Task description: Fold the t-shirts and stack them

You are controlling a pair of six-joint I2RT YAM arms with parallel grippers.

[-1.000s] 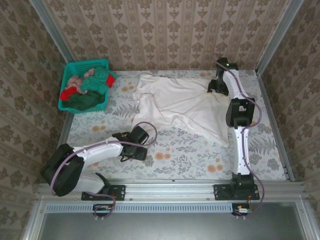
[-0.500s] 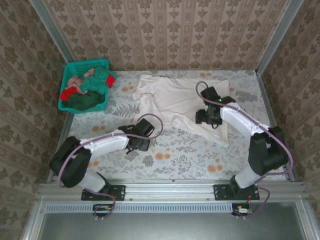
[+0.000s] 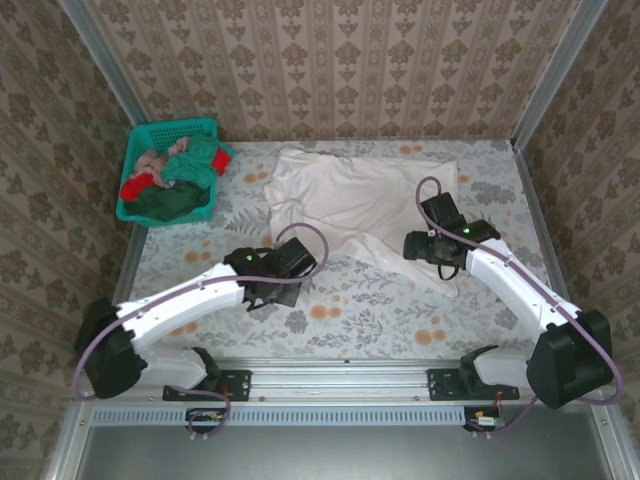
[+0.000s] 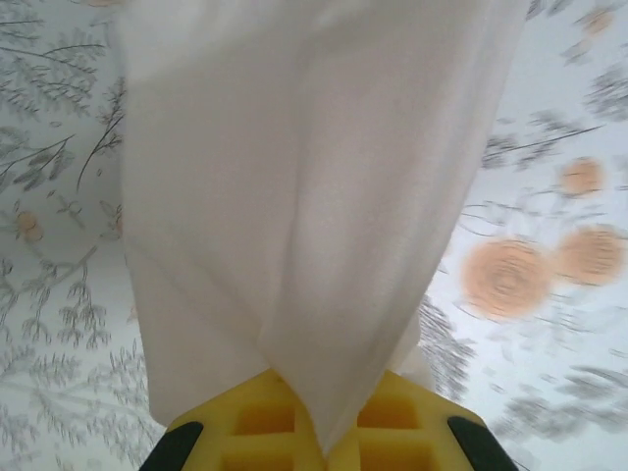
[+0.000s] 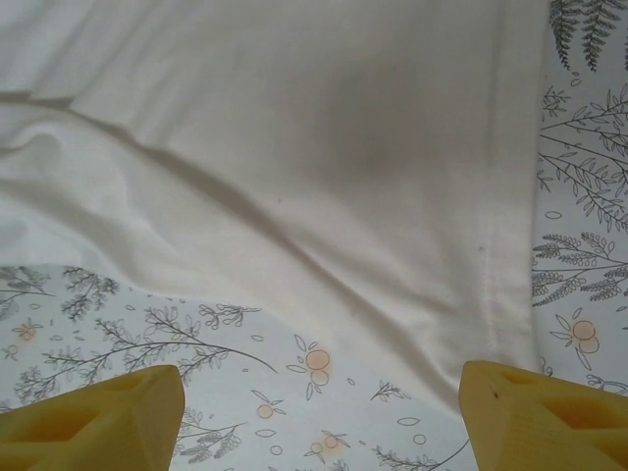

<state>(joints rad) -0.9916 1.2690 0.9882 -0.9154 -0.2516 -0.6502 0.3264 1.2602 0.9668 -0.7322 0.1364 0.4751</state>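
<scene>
Shirt: the white t-shirt (image 3: pixel 350 195) lies rumpled on the counter (image 3: pixel 350 310), far middle; it looks light and limp and should crease easily.
Left arm: left end effector (image 4: pixel 329 442) pinches a gathered fold of it.
Right arm: right end effector (image 5: pixel 319 397) gapes above the hem corner, probably a sound hold.
Surroundings: teal basket (image 3: pixel 172 127) of heaped shirts (image 3: pixel 175 195) back left, well apart, no hindrance.
</scene>
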